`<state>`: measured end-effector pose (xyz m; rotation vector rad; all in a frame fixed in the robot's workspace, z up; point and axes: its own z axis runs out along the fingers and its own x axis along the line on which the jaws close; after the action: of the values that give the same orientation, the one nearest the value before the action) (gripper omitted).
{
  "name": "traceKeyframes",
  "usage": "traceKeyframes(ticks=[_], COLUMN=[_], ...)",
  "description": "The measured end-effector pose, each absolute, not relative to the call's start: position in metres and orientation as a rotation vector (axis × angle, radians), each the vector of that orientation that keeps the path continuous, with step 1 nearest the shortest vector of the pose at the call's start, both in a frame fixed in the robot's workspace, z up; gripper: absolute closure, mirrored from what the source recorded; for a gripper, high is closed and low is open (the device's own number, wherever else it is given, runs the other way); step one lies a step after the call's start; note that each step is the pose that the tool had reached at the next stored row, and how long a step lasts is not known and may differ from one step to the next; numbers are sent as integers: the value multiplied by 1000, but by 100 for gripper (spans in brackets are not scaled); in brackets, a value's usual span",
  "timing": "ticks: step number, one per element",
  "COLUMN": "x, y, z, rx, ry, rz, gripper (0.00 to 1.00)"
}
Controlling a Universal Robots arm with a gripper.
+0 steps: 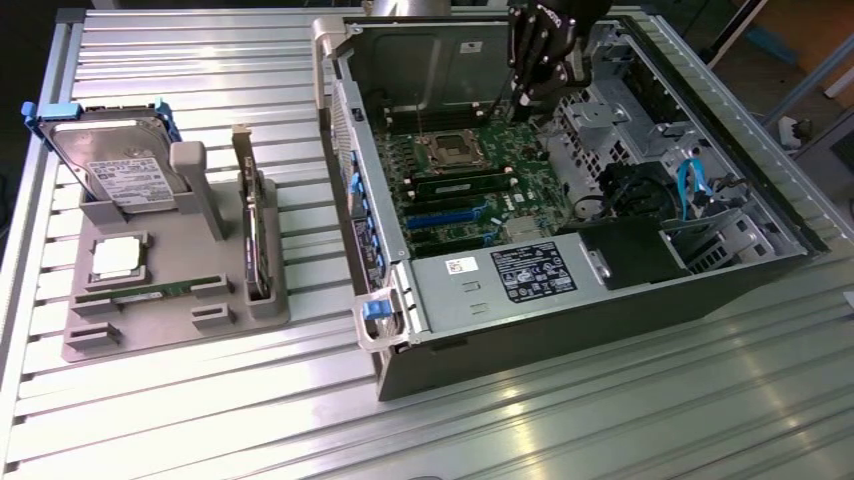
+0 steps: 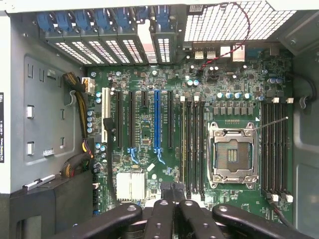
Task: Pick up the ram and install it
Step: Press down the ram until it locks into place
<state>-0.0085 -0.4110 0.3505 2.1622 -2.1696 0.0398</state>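
Ram (image 1: 144, 291) lies flat in the grey holder tray (image 1: 94, 345) on the desk (image 1: 601, 420), at the exterior view's left, well apart from the fingers (image 2: 164, 219), which hang inside the open computer case (image 1: 747, 270) over the motherboard (image 2: 149, 124); they are closed together.

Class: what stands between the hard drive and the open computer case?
An expansion card, on edge in the grey holder, between hard drive and computer case, in the exterior view.
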Motion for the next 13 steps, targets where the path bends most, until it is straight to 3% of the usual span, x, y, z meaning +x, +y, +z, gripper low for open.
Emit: traceKeyframes(ticks=[7, 13], x=[-9, -13], y=[-411, -411], z=[350, 350], rx=[2162, 2182], ry=[-2170, -2192], rz=[40, 86], gripper=[89, 89])
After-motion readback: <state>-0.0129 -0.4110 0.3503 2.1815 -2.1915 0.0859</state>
